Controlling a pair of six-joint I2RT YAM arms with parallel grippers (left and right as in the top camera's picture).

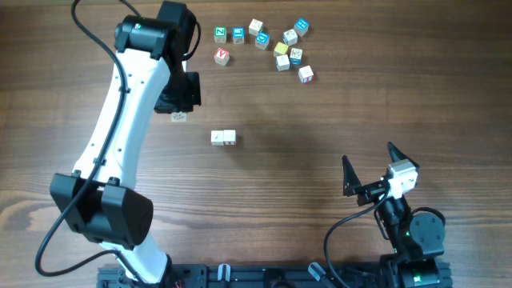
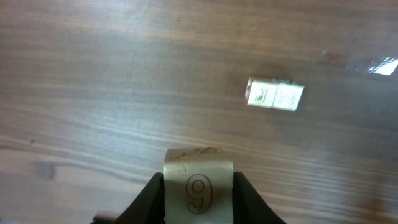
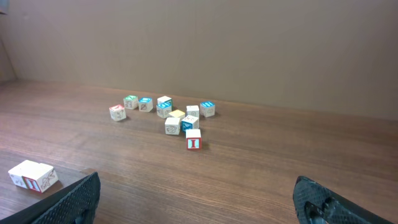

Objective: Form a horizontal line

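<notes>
Overhead, the line [image 1: 223, 138] lies in the middle of the table [image 1: 320, 104] and is only two pale cubes long, touching side to side and running left to right. Left of it and slightly farther away, the left gripper [image 2: 198, 180] has its fingers [image 2: 152, 202] against both sides of the 9 cube [image 2: 199, 190]. It looks clamped on it, and the cube is off the wood. That cube is near the line but not touching it. At the near right, the right gripper [image 1: 368, 154] stands splayed wide with nothing in it. The cluster [image 1: 268, 42] of coloured cubes lies loose at the far side. I'd judge the job under halfway: two cubes set, a third grasped but not yet butted against the line's left end, and more to fetch after it
</notes>
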